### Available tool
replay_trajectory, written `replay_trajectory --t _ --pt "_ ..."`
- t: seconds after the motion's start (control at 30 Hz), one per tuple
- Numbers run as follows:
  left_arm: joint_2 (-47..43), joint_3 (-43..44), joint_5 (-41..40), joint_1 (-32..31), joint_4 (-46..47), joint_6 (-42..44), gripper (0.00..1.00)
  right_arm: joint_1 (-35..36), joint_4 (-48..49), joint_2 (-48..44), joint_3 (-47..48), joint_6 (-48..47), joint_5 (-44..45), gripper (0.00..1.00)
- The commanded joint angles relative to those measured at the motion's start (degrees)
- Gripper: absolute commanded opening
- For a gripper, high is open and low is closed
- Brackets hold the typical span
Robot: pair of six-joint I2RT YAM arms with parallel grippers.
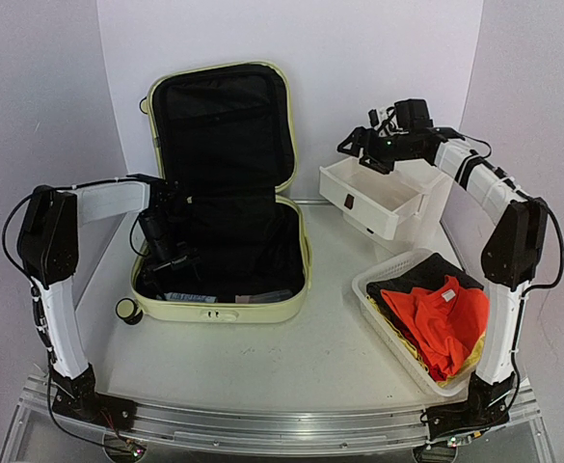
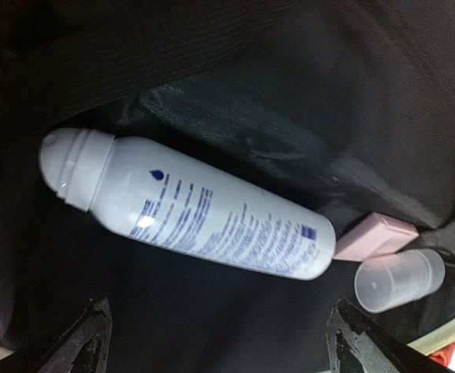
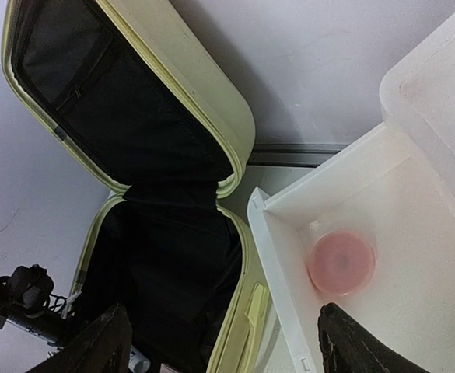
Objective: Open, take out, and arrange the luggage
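Note:
The luggage (image 1: 262, 311), a pale yellow-green suitcase with black lining, lies open with its lid (image 3: 188, 85) standing upright. My left gripper (image 1: 173, 260) reaches into its left side, open and empty (image 2: 219, 342). Just beyond its fingertips a white spray can (image 2: 188, 210) lies on the lining, with a pink box (image 2: 375, 235) and a clear cap (image 2: 398, 278) to the can's right. My right gripper (image 1: 363, 154) hovers open over the pulled-out white drawer (image 3: 285, 256), holding nothing (image 3: 223, 342). A round pink container (image 3: 341, 263) sits in that drawer.
A white drawer box (image 1: 431, 212) stands at the back right with its top drawer (image 1: 368, 217) pulled out toward the suitcase. A white mesh basket (image 1: 373, 299) holding orange and black clothes lies at the front right. One black caster wheel (image 1: 127, 310) sticks out at the suitcase's front left.

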Motion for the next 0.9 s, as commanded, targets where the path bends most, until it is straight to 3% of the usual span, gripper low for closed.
replay_trajectory --t 0.0,0.2,0.37,0.63,0.77,0.87 --pt "3.54 2.35 2.43 -0.87 -0.21 0.22 0.97 -0.14 2.76 -1.14 -0.61 -0.87 -2.26 0.82" --pt "8.64 2.94 9.3 -1.43 1.13 -2.59 0.96 -0.09 2.85 -0.2 -0.72 -0.91 -2.88 0.82" --pt "9.27 6.01 10.24 -1.46 5.41 -12.26 0.95 -0.14 2.85 1.02 -0.08 -0.48 -3.38 0.83" --pt "3.26 2.68 -3.05 -1.7 13.29 -37.47 0.78 -0.14 2.76 -0.47 -1.11 -0.27 -2.61 0.83" --pt "-1.62 -0.82 -7.66 -2.17 14.11 -45.51 0.76 -0.09 2.76 -2.39 -3.27 -0.1 -2.74 0.83" --pt "-3.89 -3.08 -7.25 -2.71 13.98 -48.72 0.81 -0.09 2.76 -3.48 -4.73 -0.3 -2.63 0.84"
